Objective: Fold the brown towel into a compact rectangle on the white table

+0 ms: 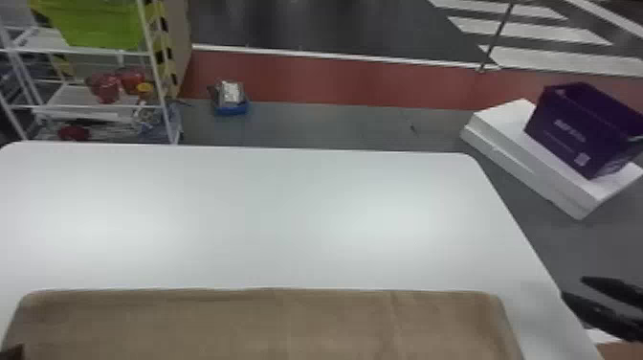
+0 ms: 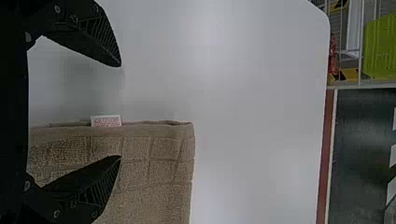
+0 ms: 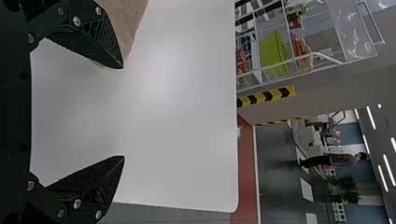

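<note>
the brown towel (image 1: 268,325) lies flat on the near part of the white table (image 1: 268,206). a white label (image 2: 106,121) with small reddish print sticks out from its edge. the left gripper (image 1: 12,353) has its fingers spread by that edge; the right gripper (image 1: 573,287), also open, is beyond the towel's right side. pale lettering marks the purple bin (image 1: 550,127).

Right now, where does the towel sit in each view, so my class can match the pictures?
Head view: towel along the bottom edge.
Left wrist view: partly behind the left pincer, tag showing.
Right wrist view: a strip partly behind the right pincer.
Shared landmark: the green bin.
</note>
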